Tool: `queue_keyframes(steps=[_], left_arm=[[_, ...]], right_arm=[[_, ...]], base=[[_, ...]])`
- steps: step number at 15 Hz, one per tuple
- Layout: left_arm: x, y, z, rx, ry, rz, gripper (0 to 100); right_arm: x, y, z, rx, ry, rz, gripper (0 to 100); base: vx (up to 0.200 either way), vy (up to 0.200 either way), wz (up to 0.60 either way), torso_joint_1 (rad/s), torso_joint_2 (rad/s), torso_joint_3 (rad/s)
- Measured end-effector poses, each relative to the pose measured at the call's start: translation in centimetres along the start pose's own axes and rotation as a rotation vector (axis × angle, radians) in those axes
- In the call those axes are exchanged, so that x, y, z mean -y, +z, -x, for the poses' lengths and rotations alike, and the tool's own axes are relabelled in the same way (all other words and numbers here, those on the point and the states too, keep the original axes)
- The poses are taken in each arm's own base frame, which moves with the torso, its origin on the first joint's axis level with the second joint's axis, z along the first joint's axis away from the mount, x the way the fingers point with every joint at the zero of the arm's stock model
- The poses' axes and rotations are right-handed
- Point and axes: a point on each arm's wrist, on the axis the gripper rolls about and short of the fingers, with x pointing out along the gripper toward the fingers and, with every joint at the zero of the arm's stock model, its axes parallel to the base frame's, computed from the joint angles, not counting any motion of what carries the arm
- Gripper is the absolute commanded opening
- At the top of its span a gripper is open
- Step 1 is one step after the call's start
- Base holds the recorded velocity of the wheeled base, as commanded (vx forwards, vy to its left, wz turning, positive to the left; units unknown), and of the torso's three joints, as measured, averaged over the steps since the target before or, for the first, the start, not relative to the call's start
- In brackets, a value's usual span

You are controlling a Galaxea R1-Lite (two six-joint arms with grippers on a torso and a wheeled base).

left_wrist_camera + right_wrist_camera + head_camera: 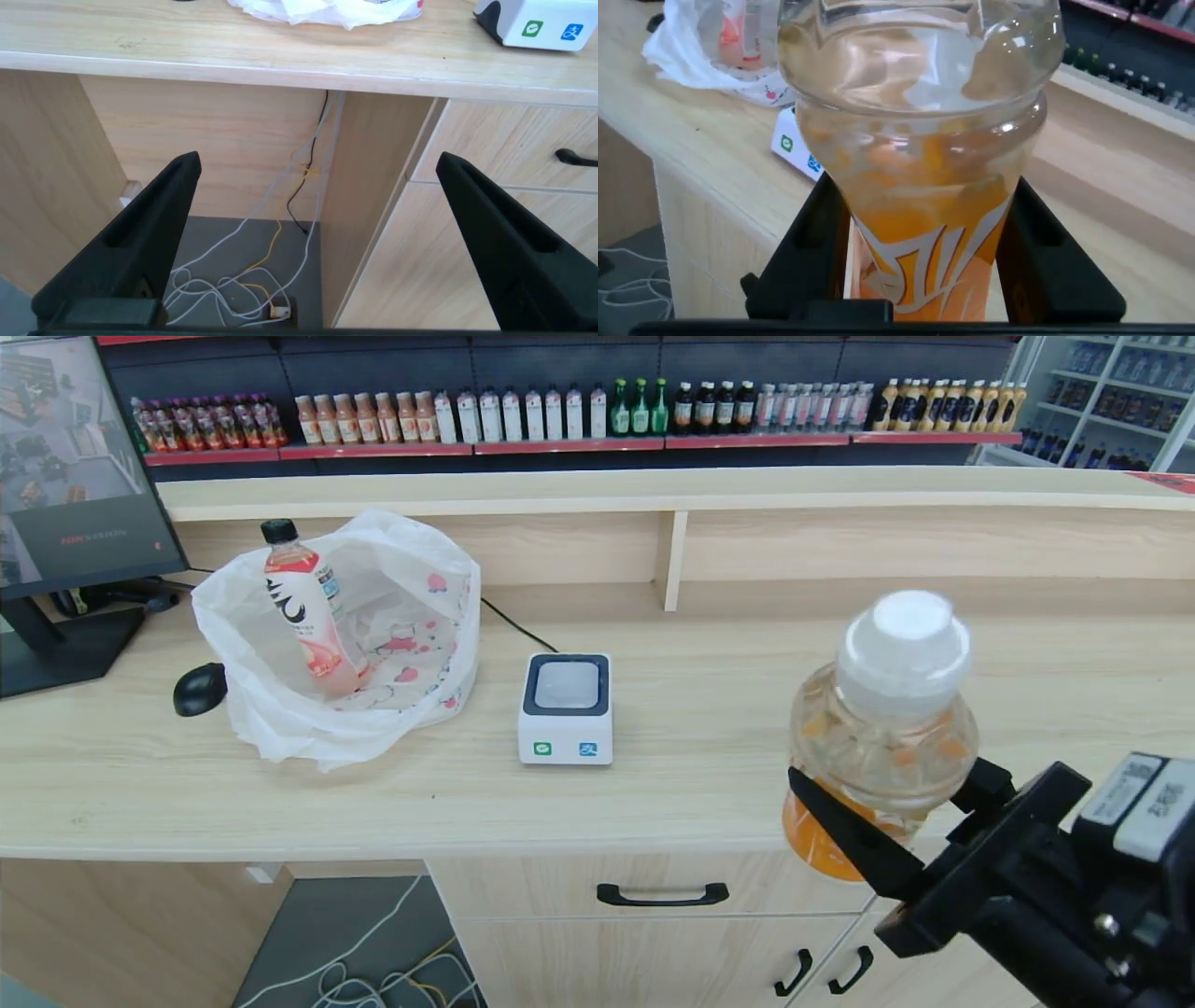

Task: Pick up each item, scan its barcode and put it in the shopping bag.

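Note:
My right gripper (896,826) is shut on an orange juice bottle (878,737) with a white cap, held up near the front right of the counter. In the right wrist view the bottle (920,177) sits between the two black fingers (808,243). The white barcode scanner (566,707) stands mid-counter, left of the held bottle. A white shopping bag (345,644) at the left holds a pink drink bottle (306,607) leaning upright. My left gripper (318,243) hangs open just off the counter's front edge, above counter height, with nothing between its fingers.
A black mouse (199,689) lies left of the bag, and a monitor (75,476) stands at the far left. A raised wooden shelf (672,490) runs along the counter's back. Drawers with black handles (663,896) are below. Cables (271,271) lie on the floor under the counter.

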Motion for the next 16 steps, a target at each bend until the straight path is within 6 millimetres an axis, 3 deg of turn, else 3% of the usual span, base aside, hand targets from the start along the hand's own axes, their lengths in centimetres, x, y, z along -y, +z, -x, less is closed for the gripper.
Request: queue_keyframes(steps=[5, 16], left_arm=[[0.0, 0.0, 0.0, 0.000, 0.000, 0.000, 100], [0.0, 0.0, 0.0, 0.000, 0.000, 0.000, 100]], right_arm=[[-1.4, 1.6, 0.3, 0.185, 0.192, 0.211, 0], [-2.5, 1.4, 0.3, 0.399, 0.334, 0.643, 0]], base=[[0.000, 0.000, 0.00, 0.000, 0.00, 0.000], [0.000, 0.000, 0.00, 0.000, 0.00, 0.000]])
